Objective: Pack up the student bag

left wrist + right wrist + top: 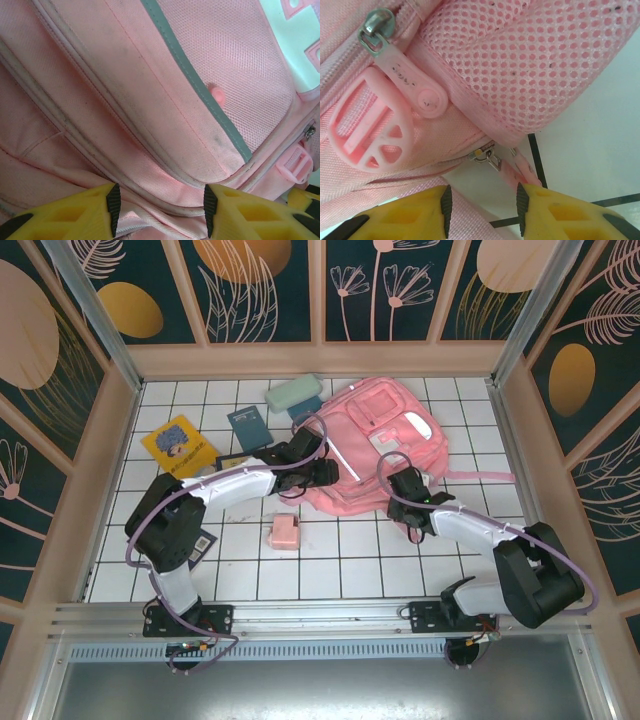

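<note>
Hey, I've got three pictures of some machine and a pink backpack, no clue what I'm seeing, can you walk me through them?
Two robot arms are bolted at the near edge of a tiled table. One picture looks down from above; the other two come from wrist cameras, so the yellow shapes there are each arm's own fingers. The left gripper and right gripper are both at the student bag, the big pink backpack. Both are open, holding nothing; the right one is beside a zipper pull. Also on the table: a yellow book, a dark booklet, a pale green case, a small pink box.
</note>
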Controlling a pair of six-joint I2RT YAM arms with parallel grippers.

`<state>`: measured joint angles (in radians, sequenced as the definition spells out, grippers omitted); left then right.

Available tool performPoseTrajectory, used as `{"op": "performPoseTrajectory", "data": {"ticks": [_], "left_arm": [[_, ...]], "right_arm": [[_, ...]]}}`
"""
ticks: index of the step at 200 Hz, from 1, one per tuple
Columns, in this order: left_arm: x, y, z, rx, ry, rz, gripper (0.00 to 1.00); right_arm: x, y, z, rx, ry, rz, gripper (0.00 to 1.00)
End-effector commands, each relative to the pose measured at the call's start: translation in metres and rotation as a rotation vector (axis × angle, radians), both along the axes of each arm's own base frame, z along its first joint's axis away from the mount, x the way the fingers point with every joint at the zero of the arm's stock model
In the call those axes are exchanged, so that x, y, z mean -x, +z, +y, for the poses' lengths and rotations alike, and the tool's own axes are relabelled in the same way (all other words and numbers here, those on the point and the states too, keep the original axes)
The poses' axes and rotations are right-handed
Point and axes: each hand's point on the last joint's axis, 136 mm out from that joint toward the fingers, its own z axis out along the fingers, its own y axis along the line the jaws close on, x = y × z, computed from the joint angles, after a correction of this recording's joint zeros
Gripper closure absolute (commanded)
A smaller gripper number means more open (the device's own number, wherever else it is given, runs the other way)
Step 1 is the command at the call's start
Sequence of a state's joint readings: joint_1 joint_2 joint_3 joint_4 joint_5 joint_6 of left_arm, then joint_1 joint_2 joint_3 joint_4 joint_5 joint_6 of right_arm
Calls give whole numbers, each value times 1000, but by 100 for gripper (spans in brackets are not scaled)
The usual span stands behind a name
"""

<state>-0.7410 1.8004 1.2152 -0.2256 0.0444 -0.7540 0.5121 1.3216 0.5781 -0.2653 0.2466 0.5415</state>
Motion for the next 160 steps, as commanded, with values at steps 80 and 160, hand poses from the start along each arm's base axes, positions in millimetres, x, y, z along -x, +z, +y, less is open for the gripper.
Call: {"op": "performPoseTrajectory", "data": {"ticks": [80, 160], "left_arm": [[1, -12, -7, -5, -8, 26, 51], [1, -16, -6, -17, -11, 33, 51]], "right_arm": [[-14, -9, -7, 1, -15, 18, 61], [-9, -15, -12, 30, -38, 54, 61]]}}
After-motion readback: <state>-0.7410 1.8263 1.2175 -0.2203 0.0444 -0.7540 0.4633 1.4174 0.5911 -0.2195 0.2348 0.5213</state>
